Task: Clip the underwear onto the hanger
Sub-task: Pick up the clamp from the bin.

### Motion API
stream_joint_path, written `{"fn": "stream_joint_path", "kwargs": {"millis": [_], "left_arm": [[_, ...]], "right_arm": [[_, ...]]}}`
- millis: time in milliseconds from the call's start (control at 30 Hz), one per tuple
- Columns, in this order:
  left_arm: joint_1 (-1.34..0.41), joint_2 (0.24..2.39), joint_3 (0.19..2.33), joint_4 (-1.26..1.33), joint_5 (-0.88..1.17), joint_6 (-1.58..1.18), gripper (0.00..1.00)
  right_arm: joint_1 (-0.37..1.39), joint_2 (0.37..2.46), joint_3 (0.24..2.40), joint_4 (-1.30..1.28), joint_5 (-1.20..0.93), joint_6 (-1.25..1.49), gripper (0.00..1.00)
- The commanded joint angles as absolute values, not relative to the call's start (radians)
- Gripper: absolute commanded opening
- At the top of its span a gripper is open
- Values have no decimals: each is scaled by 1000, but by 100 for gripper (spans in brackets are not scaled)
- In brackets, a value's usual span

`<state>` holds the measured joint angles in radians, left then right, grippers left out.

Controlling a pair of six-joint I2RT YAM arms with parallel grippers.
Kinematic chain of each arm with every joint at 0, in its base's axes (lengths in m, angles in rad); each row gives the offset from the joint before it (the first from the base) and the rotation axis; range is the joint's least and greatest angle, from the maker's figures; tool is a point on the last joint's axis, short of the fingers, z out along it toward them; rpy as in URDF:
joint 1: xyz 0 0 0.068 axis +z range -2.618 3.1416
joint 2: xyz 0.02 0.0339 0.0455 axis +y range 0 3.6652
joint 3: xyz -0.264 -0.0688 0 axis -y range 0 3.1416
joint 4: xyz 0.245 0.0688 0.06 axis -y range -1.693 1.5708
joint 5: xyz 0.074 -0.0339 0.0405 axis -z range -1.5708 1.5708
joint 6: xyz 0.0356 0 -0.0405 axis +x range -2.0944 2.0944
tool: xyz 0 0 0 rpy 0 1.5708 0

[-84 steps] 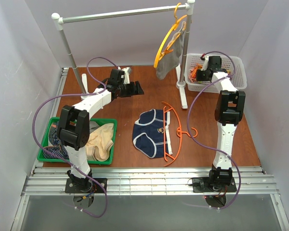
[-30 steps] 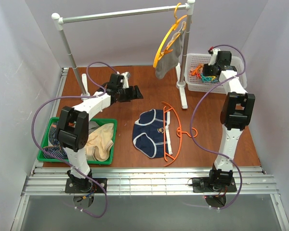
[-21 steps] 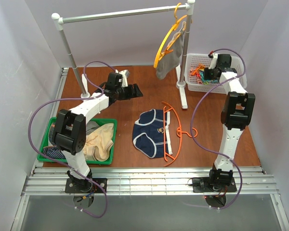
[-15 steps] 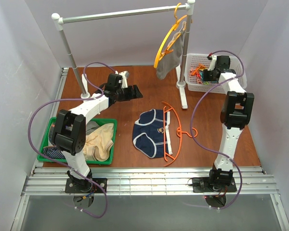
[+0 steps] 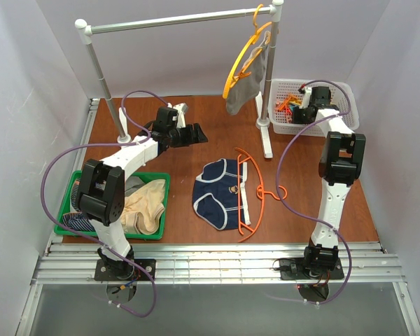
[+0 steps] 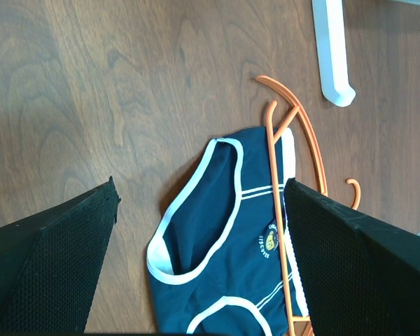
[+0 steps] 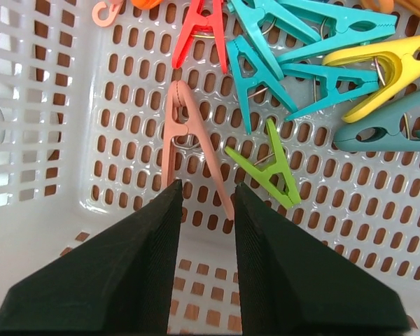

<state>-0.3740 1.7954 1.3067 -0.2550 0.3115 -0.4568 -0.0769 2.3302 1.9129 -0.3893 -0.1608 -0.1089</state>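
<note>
Brown wooden tabletop (image 5: 161,157) carries the navy blue fabric underwear (image 5: 220,192) at centre, with the thin red-orange plastic hanger (image 5: 255,189) laid over its right edge, ready for clipping. The right gripper (image 7: 208,189), fingers slightly parted, hangs in the white perforated plastic basket (image 7: 56,175) at far right, above a salmon-pink plastic clothes peg (image 7: 178,133), probably to pick it up. The left gripper (image 5: 192,131) waits far left with its fingers wide apart and empty.

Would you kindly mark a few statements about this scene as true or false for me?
1. The hanger lies over one edge of the underwear. True.
2. The left fingers grip the underwear. False: they stand wide open, away from it.
3. The basket holds pegs. True.
4. The tray is empty. False: beige underwear lies in it.
5. The right fingers hover over the hanger. False: they are at the basket.
</note>
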Motion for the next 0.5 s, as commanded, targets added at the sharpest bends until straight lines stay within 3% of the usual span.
{"fn": "stream_joint_path", "kwargs": {"millis": [0,467], "left_arm": [[-368,1796,1350,-261,330,-451,86],[-367,1825,1376,-262,334,-446,86]], "right_arm": [[-80,2359,1905,-390,-172,-121,25],[-87,2365,1913,-429,-189,-138,22]]}}
